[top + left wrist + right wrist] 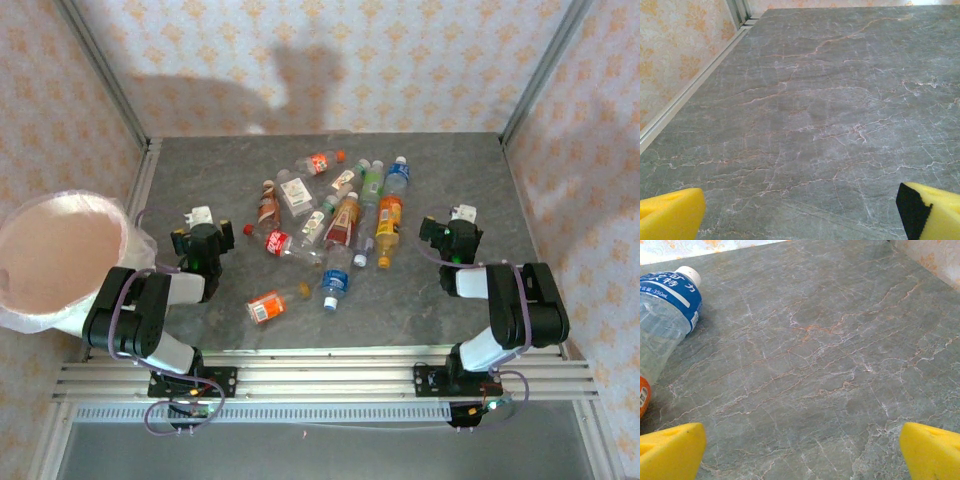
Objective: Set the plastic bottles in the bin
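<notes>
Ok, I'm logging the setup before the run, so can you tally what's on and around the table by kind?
Plastic bottles: 13, as best the overlapping pile allows, all lying on the table
Bin: 1, no bottle seen inside
Robot arms: 2, the left arm and the right arm
Total: 16

Table (pixel 450 160): plastic bottles (pixel 335 215) lying heaped at centre, between the two arms. Stray bottle (pixel 268 305) apart from the heap, nearer the front edge, toward its left. Left gripper (pixel 203 218) left of the heap, right gripper (pixel 462 218) right of it, each above bare tabletop. Bin (pixel 60 250) off the table's left edge, beside the left arm. Outermost bottle (pixel 665 315) ahead-left of the right gripper.
</notes>
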Robot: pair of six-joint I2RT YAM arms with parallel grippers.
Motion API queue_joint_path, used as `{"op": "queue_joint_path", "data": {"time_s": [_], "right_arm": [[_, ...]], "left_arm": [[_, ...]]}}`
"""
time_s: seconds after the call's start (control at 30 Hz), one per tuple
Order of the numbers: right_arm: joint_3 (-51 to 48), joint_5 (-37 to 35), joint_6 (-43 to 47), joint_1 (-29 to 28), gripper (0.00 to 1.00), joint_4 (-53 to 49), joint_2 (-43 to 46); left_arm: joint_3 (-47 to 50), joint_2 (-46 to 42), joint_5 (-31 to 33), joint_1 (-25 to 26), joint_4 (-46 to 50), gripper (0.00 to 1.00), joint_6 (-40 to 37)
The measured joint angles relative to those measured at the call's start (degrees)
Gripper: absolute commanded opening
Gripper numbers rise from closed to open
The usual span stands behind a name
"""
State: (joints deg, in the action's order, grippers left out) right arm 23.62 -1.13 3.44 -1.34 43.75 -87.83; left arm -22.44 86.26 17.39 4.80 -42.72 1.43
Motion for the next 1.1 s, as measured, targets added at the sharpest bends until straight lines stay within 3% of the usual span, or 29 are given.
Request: {"op": "queue_joint_path", "data": {"time_s": [0.13,0.3,0.5,0.63,0.77,0.93,1.1], "right_arm": [[0.09,0.07,0.02,0.02,0.99,-2.03,1.55],[2.47,0.02,-0.37,0.0,0.99,-10.32,9.7],[11.85,1.86,-5.97,0.0,0.99,-25.9,17.2],[16.92,8.9,-12.5,-0.35,0.99,-35.63,18.25],[17.38,15.47,-19.96,-3.37,0.98,-42.36,17.64],[19.28,19.08,-25.33,-8.79,0.94,-51.15,12.9],[21.57,19.34,-28.39,-14.88,0.96,-55.84,10.97]], "left_arm": [[-0.09,-2.21,-0.61,0.11,1.16,1.0,-0.07],[-3.58,-11.15,-0.42,2.36,10.49,1.0,-0.92],[-14.82,-18.91,-0.42,6.16,25.4,1.0,3.37],[-21.42,-21.44,-2.47,7.56,35.82,1.0,9.01],[-26.58,-22.03,-8.61,7.58,45.62,1.0,18.43],[-29.77,-22.12,-17.46,9.6,54.51,1.0,32.37],[-34.05,-24.76,-19.58,12.13,67.98,1.0,38.97]]}}
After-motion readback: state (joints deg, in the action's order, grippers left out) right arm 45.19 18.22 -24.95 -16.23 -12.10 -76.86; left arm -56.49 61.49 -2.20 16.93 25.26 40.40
